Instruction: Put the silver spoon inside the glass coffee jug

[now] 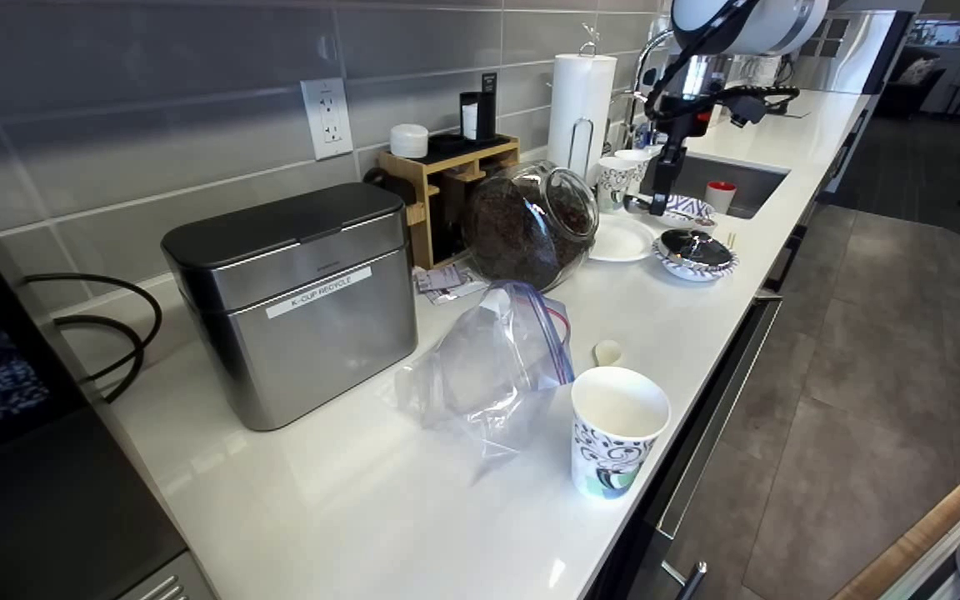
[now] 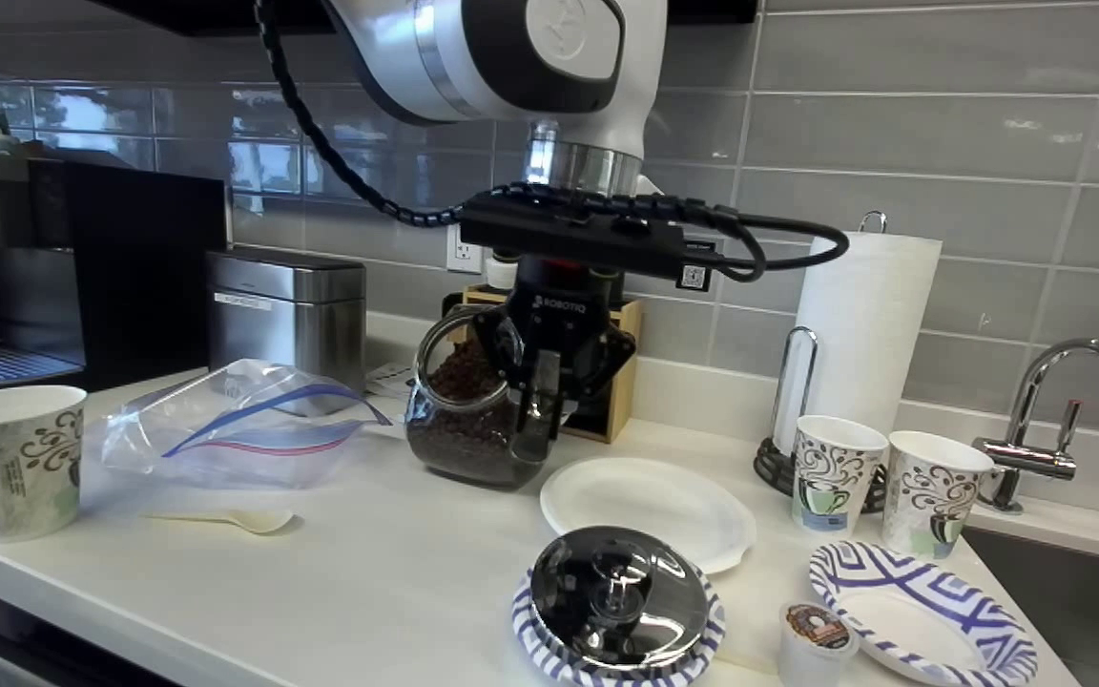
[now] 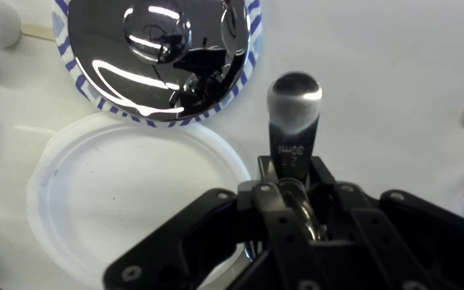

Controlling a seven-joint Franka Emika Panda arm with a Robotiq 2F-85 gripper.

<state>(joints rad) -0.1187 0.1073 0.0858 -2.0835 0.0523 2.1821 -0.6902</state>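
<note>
Clasping the silver spoon (image 3: 294, 133), your hand (image 3: 294, 169) hangs above the surface (image 2: 387, 582); you can see the spoon's rounded end jut out past the hand in the wrist view; in an exterior view you have the spoon outside and apart from your glass coffee jug (image 1: 530, 225), which rests on the surface just beside the wooden organiser (image 2: 621, 405), its wide mouth slanted, dark brown contents (image 2: 466, 374) inside; a white plate (image 3: 123, 193) shows beside your hand in the wrist view, partly hidden by it; near that plate, a shiny lid (image 2: 618, 601) sits on a patterned bowl (image 2: 538, 647); a clear plastic bag (image 2: 244, 429) lies near the jug.
</note>
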